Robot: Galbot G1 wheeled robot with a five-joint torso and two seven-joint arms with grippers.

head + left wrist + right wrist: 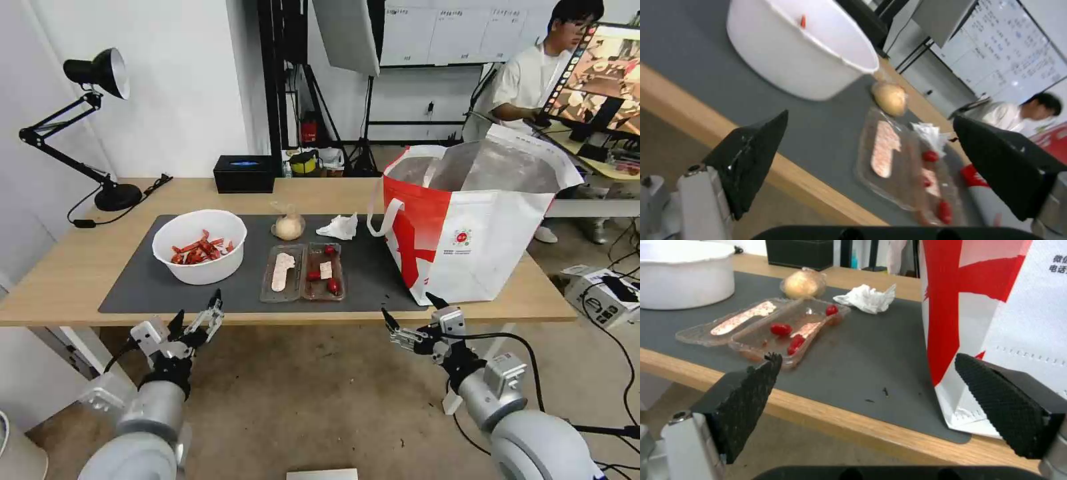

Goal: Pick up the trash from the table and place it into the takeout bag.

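On the table (67, 267), a dark grey mat (140, 283) carries the trash. From left to right lie a white bowl (199, 257) with red chili scraps, a clear two-compartment tray (303, 272), a small baggie (288, 225) with a beige lump, and a crumpled napkin (339, 228). The red-and-white takeout bag (473, 227) stands open at the mat's right end. My left gripper (195, 312) hangs open in front of the table edge, below the bowl (800, 50). My right gripper (410, 308) is open too, just below the bag's (996, 306) front corner, facing the tray (769, 326) and napkin (867, 298).
A black rectangular box (244, 173) sits at the table's back edge. A black desk lamp (100, 73) stands at the back left with its cable trailing on the wood. Behind the bag there is a desk with a monitor (603, 80). A white box (597, 290) lies on the floor at right.
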